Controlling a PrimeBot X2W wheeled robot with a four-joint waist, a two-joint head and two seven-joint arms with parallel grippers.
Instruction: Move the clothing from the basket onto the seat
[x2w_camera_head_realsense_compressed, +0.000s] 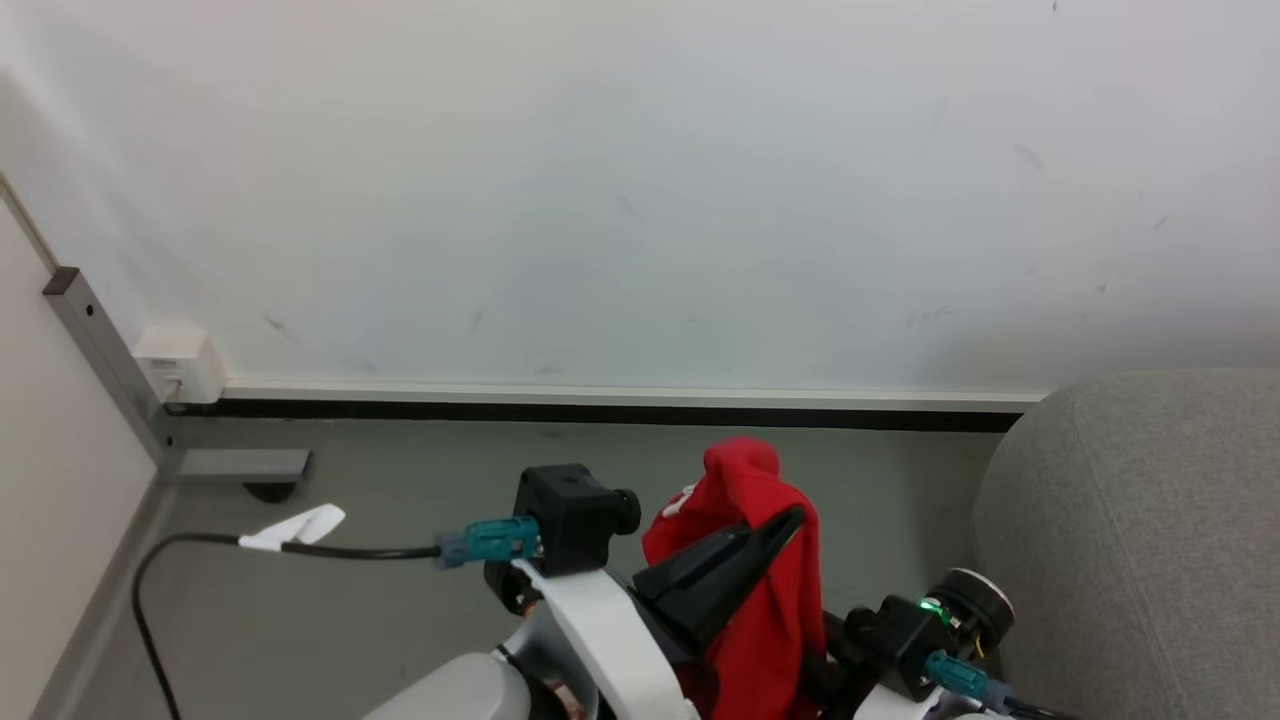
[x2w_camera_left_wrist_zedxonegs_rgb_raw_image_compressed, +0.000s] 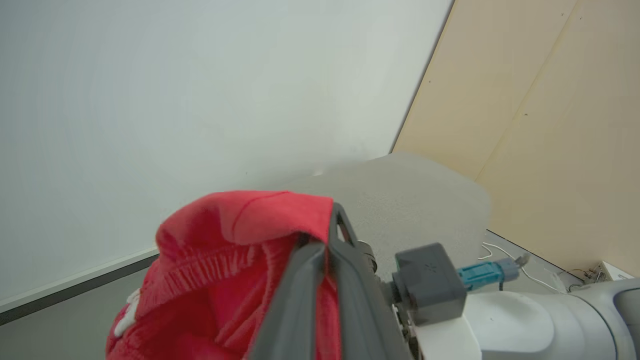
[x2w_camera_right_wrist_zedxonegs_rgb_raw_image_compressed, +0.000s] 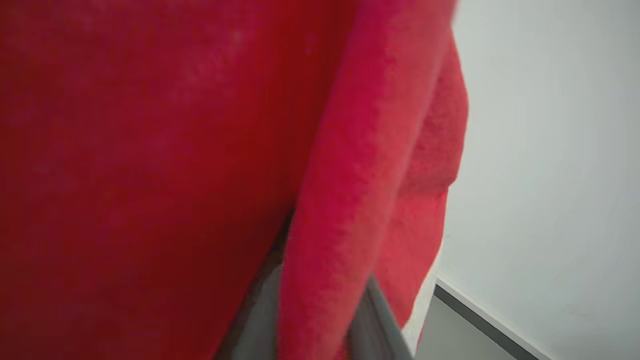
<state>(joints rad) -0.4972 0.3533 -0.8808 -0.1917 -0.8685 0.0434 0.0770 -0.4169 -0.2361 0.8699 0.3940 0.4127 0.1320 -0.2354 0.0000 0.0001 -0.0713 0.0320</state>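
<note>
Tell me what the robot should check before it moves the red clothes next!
1. Grip of left gripper on clothing: ok.
2. Grip of right gripper on the fold between its fingers: cannot tell.
3. Bottom of clothing off the floor: cannot tell.
4. Sight of seat on the right: ok.
5. Place of clothing over seat: not ok, it hangs beside it.

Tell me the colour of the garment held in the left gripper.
Red garment, with a small white patch; clearest in the head view.
</note>
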